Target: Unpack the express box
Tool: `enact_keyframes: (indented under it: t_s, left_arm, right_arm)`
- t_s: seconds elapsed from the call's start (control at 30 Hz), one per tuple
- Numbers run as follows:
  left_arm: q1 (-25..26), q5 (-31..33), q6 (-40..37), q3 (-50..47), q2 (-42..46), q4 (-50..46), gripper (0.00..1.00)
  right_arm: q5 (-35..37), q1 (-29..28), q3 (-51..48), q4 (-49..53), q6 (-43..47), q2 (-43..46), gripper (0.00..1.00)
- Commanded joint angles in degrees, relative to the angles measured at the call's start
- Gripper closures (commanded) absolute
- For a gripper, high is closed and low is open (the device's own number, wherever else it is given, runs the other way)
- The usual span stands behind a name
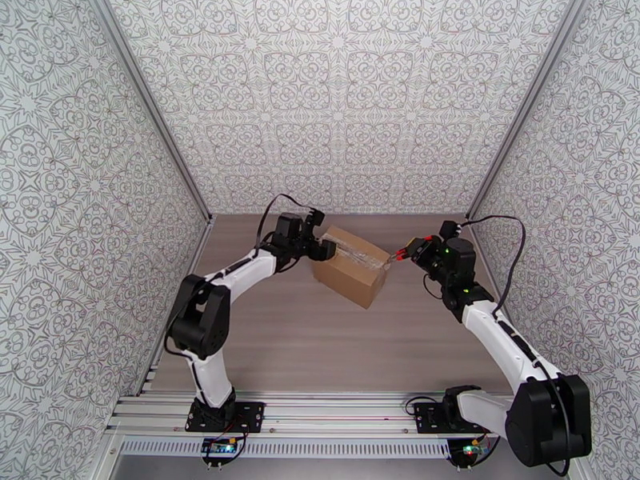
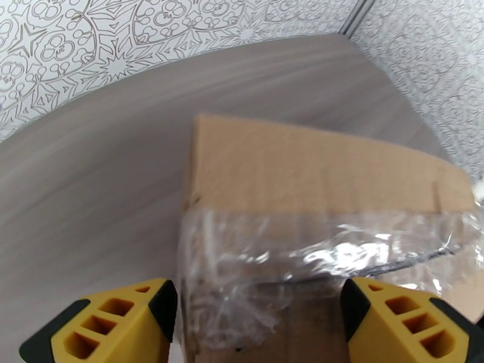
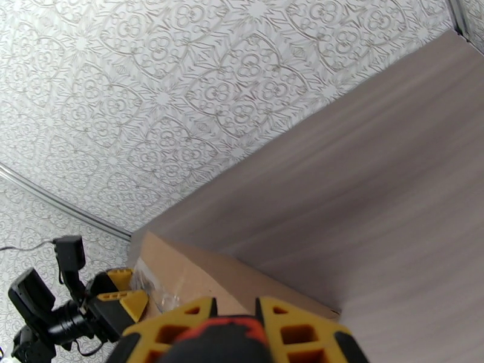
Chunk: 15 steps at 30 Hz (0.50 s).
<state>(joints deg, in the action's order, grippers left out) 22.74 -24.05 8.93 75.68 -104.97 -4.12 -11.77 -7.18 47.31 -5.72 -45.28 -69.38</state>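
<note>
Grey-white ornamented wall panels [image 1: 336, 98]: closed in the cell at left, back and right. Pale wood-grain counter [image 1: 320, 354]: carried the carton. Brown corrugated express box [image 1: 352, 270]: sat skewed toward the far middle, between both arms, with its flaps shut under clear, crinkled tape [image 2: 290, 255]. Left pincer [image 1: 322, 234]: spread and straddling the box's taped left end, judged to be steadying it for a cut; contact undecidable. Right pincer [image 1: 404, 251]: pressed onto a red-and-black utility knife [image 3: 221, 340], tip aimed at the box's right end and just short of it, seemingly ready for the seam.
</note>
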Motion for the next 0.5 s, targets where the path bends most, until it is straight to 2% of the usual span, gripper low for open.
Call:
enact_keyframes:
  t_s: [0.0,0.1,0.23,0.47]
  left_arm:
    - [0.8,-3.2,4.1,-3.2,3.0,1.7,0.23]
    - [1.6,-2.3,5.1,-5.8,5.2,1.4,0.23]
    - [2.0,3.1,2.1,-10.4,9.6,0.5,0.22]
    - [3.3,8.5,-14.9,-12.7,17.7,-3.2,0.10]
  right_arm:
    - [-3.0,-0.5,0.2,-4.1,-1.2,-0.7,1.00]
    - [-4.4,-0.5,1.3,-3.2,-2.0,-2.2,1.00]
    - [-3.8,-0.4,0.4,-2.7,-3.1,-1.8,1.00]
    - [-6.7,-0.4,-0.7,-3.4,-6.1,-2.3,1.00]
